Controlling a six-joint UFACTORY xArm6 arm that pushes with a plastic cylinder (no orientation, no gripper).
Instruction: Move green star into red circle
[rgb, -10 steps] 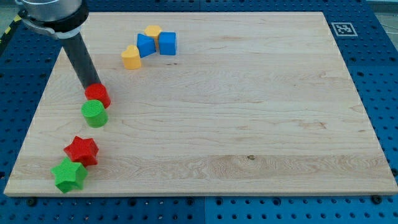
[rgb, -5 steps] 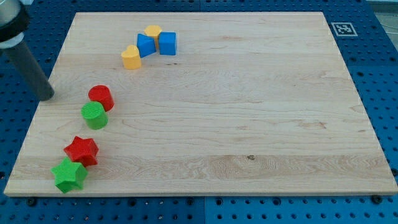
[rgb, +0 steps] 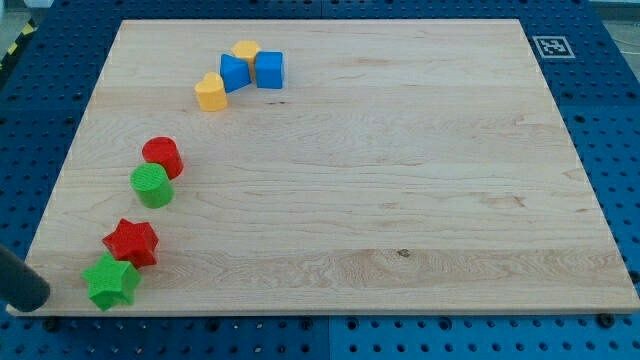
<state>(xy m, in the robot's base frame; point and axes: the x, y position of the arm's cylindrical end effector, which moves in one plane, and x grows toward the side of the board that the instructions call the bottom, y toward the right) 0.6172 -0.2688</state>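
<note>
Eight small blocks sit on a pale wooden board (rgb: 400, 180) over a blue pegboard. At the view's bottom left corner lies the green star (rgb: 111, 282), touching the red star (rgb: 132, 242) just above it. Higher up the left side, the red circle (rgb: 161, 156) stands touching the green circle (rgb: 152, 185) below it. Near the view's top, two blue blocks (rgb: 252, 71) and two yellow blocks (rgb: 225, 75) cluster together.

My tip (rgb: 32, 303) — the end of a dark rod with no claw to open or close — rests at the board's bottom left edge, just left of the green star and apart from it.

Judged from this layout, the task is barely begun: the green star is well apart from the red circle, with the red star and green circle between them. All the pushing remains.

The green star has no real long axis — its points spread evenly, and its exact heading is hard to tell.
</note>
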